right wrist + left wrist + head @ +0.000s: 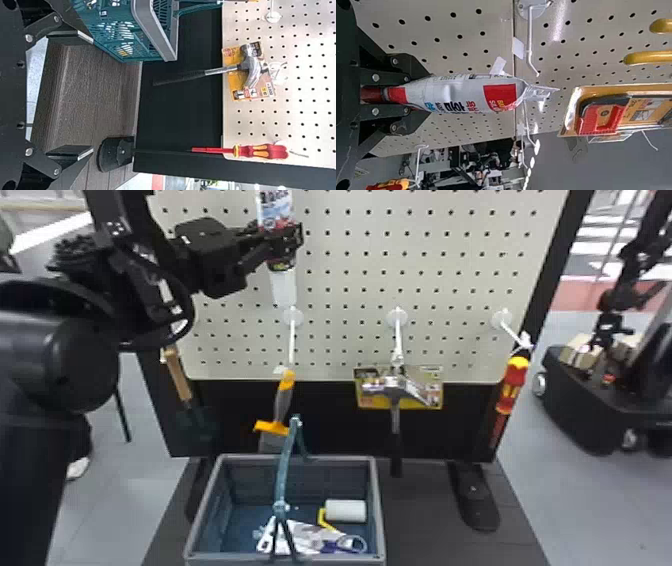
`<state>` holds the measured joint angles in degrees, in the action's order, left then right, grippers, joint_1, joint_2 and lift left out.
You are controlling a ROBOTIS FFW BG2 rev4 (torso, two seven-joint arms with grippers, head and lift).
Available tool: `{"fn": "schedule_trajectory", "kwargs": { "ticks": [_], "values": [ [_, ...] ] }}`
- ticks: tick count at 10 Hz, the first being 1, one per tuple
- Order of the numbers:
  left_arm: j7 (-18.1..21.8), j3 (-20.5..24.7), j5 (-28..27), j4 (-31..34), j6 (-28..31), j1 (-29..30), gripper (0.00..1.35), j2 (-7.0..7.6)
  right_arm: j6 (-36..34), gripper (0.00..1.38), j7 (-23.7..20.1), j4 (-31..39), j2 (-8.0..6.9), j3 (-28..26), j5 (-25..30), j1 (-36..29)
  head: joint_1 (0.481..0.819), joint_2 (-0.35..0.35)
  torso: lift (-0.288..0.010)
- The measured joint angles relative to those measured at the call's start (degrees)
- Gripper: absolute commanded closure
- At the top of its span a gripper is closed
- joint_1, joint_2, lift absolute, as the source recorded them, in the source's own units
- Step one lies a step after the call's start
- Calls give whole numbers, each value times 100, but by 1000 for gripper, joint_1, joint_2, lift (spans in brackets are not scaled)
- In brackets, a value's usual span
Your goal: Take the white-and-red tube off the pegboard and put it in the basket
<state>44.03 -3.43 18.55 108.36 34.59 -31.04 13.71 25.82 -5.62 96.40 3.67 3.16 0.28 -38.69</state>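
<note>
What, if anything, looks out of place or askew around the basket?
The handle of the basket stands raised across the opening rather than folded down, so it may obstruct the tube. Nothing looks spilled.

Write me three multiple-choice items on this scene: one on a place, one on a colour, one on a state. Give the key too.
1. Where is the tube?
A) In the basket
B) On the floor
C) In the jaws of the left gripper

2. What colours does the handle of the screwdriver have?
A) Blue and white
B) Red and yellow
C) Green and black

3. How are the jaws of the right gripper?
A) Open
B) Shut on the hammer
C) Shut on nothing

Key:
1: C, the left jaws close around it.
2: B, yellow patches show on the red handle.
3: A, a wide gap parts them.
</note>
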Motion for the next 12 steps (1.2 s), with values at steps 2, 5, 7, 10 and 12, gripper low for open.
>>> {"fn": "schedule_trajectory", "kwargs": {
  "ticks": [2,5,7,10,12],
  "values": [
    [-42,34,70,132,19,139,1153,-5,-22,314,-3,0,7,0,-2,-8,549,0,-100],
    [-225,233,351,476,73,694,1153,-129,-30,314,-8,0,11,0,-2,-11,549,0,-100],
    [-238,366,427,557,66,1052,1153,-212,-44,314,-28,13,8,0,-2,-11,549,0,-100],
    [-244,576,441,562,-249,1583,1151,-319,-102,314,-61,30,2,31,6,28,549,0,-100],
    [-242,804,392,562,-458,2011,1151,-413,-104,314,-62,16,2,57,7,59,549,0,-100]
  ]
}}
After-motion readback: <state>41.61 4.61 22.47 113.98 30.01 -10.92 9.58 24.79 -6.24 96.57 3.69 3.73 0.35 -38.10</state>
